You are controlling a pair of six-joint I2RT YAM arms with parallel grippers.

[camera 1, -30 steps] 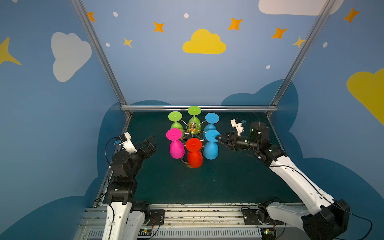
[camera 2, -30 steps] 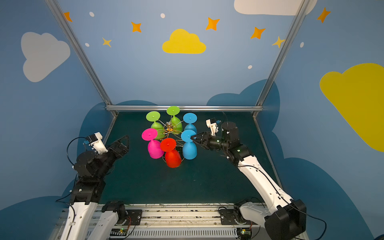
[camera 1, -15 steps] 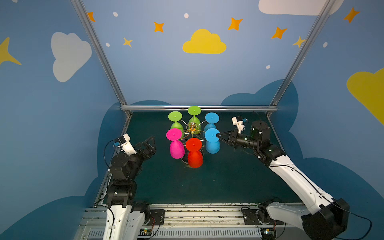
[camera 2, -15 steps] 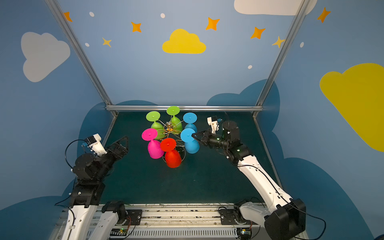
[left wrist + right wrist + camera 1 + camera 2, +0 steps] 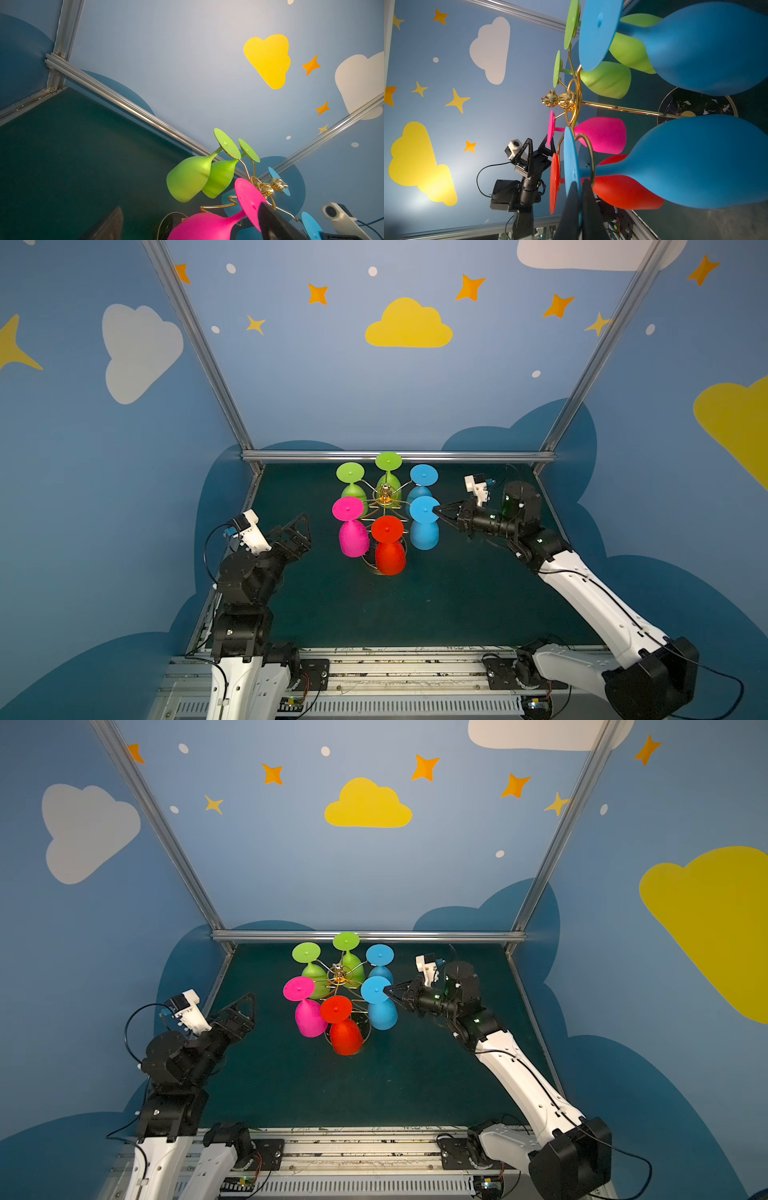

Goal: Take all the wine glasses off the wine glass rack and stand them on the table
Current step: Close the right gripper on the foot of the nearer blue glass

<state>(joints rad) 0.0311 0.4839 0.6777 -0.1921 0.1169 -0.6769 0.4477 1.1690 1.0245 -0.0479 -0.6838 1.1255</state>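
Green mat [image 5: 415,605]: right pincer [image 5: 435,510] pinching foot of blue wine glass [image 5: 424,535]; left pincer [image 5: 301,529] wide.

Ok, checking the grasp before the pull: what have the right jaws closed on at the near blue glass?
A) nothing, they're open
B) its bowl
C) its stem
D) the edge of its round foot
D: in the right wrist view the jaws of the right gripper pinch the flat foot's edge on the near blue wine glass.
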